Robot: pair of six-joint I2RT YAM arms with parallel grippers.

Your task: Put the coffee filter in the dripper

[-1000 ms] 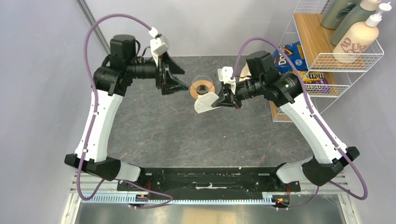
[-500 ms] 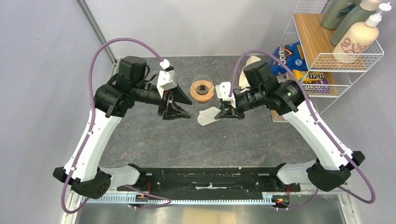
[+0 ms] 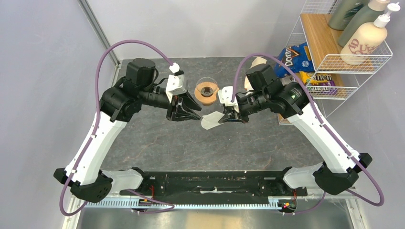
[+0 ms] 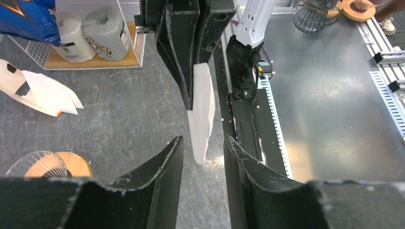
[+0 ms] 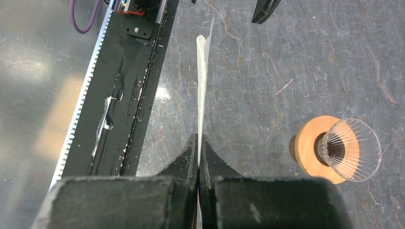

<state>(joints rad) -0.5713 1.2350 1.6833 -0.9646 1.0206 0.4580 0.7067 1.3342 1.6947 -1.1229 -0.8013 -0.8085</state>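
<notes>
the task is judged to be about midway. the coffee filter (image 3: pixel 210 120) has been lifted clear of the table (image 3: pixel 191 148) and is pinched by one end in the right gripper (image 5: pixel 199 141), whose fingers are pressed together on the paper. it is held in the air between the two arms, nearer the arm bases than the dripper (image 3: pixel 207 90) and not yet over it. the dripper is seen standing on the table beyond the grippers, with nothing inside its glass cone.

the left gripper (image 3: pixel 196 114) is set opposite the right one. its fingers are spread, one on each side of the filter's free end, and a gap is seen on both sides of the paper in the left wrist view, so nothing is held by it.

what is left, as judged from this: the flat paper probably has to be opened into a cone, for which the left gripper looks positioned, and then carried over the dripper and lowered into the glass.

several things cannot be settled. the filter is seen almost edge-on from the right wrist, so it cannot be told whether its layers have parted at all. in the top view the left fingertips and the paper edge nearly overlap, so contact cannot be ruled out there. in the left wrist view the dripper is cut off behind a finger, and the white paper shapes (image 4: pixel 40 93) lying further off are hard to identify.
</notes>
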